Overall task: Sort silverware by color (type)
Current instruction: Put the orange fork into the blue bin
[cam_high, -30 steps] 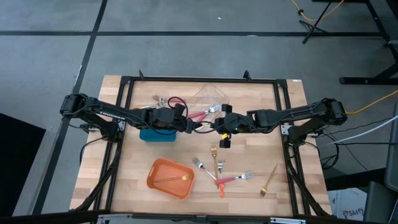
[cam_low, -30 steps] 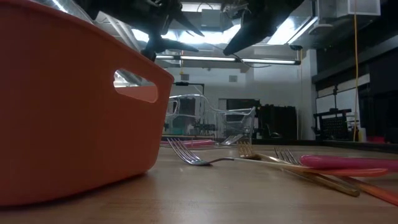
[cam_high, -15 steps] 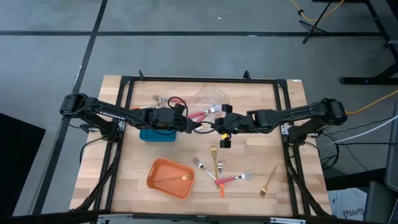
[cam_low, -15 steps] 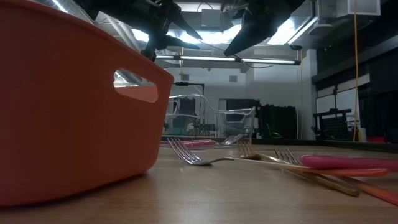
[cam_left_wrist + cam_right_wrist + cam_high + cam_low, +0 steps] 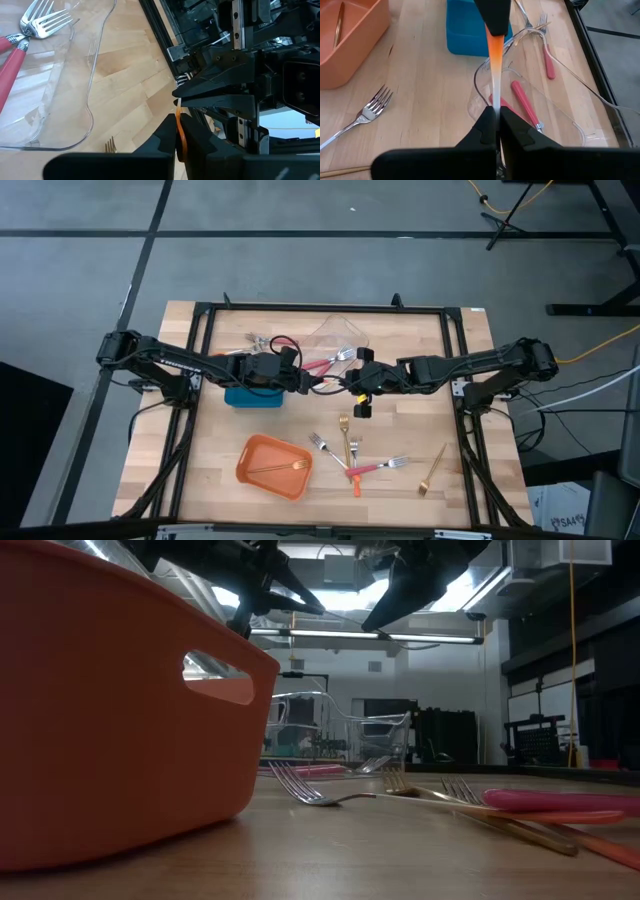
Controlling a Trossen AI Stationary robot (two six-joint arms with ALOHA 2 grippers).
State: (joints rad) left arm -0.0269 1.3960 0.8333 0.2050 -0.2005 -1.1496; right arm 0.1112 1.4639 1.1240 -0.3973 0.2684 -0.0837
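Observation:
An orange-handled fork [image 5: 493, 75] hangs in the air above the middle of the table, spanning between my two grippers. My left gripper [image 5: 177, 145] is shut on its orange end and my right gripper [image 5: 495, 125] on its silver end; the two meet nose to nose [image 5: 338, 383]. Below them stands a clear container [image 5: 340, 335] with red-handled forks [image 5: 325, 363] lying in it. Several more forks [image 5: 350, 450] lie loose on the wood near the front, and one gold fork [image 5: 280, 468] lies in the orange container [image 5: 272, 465]. My left gripper pinches the fork's orange handle [image 5: 180, 131] between its two fingers, coming from the table's left and slanting a little downward. The fork is lifted clear of the table. My right gripper pinches the silver part of the fork [image 5: 494, 102] between its two fingers, coming from the table's right and slanting downward, in line with the fork. The orange handle runs on from its fingertips to the other gripper.
A blue container [image 5: 252, 395] stands under my left arm. A single gold fork [image 5: 432, 470] lies near the front right. Two more forks [image 5: 258, 340] lie at the far left of the board. A black frame [image 5: 200, 360] borders the wooden top.
My left gripper has shut on the fork's orange handle; a second ago its fingers stood apart on either side of it. Neither arm has moved, and the fork has stayed where it was.

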